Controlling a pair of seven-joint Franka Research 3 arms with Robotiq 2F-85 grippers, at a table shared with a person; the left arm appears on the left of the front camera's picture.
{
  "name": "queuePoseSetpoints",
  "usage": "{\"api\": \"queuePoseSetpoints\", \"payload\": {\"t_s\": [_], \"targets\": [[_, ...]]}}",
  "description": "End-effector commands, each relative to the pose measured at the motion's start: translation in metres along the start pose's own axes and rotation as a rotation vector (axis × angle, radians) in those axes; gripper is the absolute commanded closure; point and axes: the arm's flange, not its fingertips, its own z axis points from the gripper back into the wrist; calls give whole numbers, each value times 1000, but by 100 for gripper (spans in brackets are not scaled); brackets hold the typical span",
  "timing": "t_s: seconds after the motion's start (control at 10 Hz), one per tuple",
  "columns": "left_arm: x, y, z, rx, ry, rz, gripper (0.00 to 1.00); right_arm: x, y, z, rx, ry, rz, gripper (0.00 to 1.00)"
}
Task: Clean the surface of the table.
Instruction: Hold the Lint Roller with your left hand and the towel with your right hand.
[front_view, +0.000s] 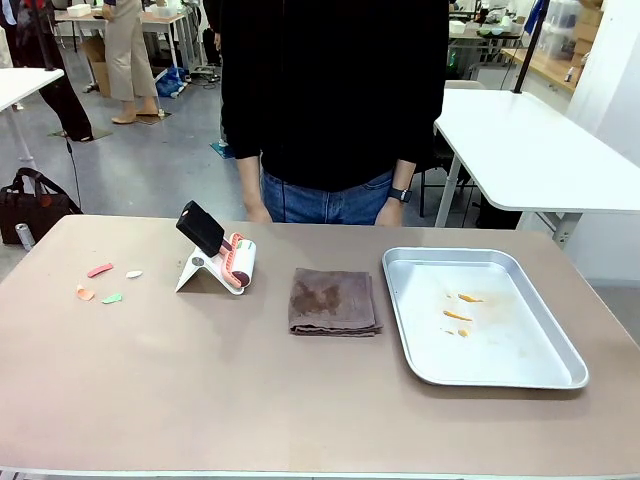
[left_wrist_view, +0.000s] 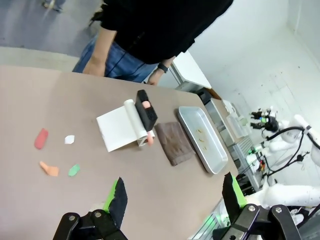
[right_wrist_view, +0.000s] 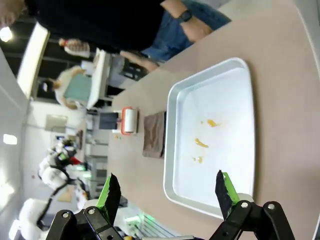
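Desk with scraps to clear, both grippers hanging open above it

The beige desk (front_view: 250, 400) spreads wide below both arms. A few coloured scraps (front_view: 100, 270) lie on its left part, so the left arm looks the nearer one; in the left wrist view they lie ahead of the left gripper (left_wrist_view: 175, 192) and off to the picture's left. A folded brown cloth (front_view: 333, 300) lies mid-desk, between a roller tool (front_view: 240, 262) and a metal tray (front_view: 510, 350) with orange bits in it. The right gripper (right_wrist_view: 167, 187) hangs short of the tray's near end. Each gripper has its jaws spread fully apart, holding and touching nothing. A person stands at the far edge.
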Motion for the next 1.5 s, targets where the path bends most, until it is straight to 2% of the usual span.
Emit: {"api": "queuePoseSetpoints", "payload": {"t_s": [0.0,0.3,0.4,0.5,0.8,1.0,1.2,1.4], "targets": [[16,-33,-24,22,48,-50,0,-12,53,-35,-49,33,104,0],[35,-82,-95,46,267,-202,0,-29,121,-101,-110,123,269,0],[40,-97,-125,93,360,-259,0,-40,144,-132,-163,150,329,0],[44,-112,-153,86,445,-309,0,-52,163,-161,-217,185,413,0],[44,-148,-223,216,622,-462,0,-85,204,-246,-386,275,614,0],[30,-155,-261,323,808,-533,0,-105,218,-302,-506,296,699,0],[11,-153,-286,442,853,-592,0,-120,225,-339,-577,303,737,0],[5,-148,-295,478,817,-606,0,-126,219,-368,-604,348,733,0]]}}
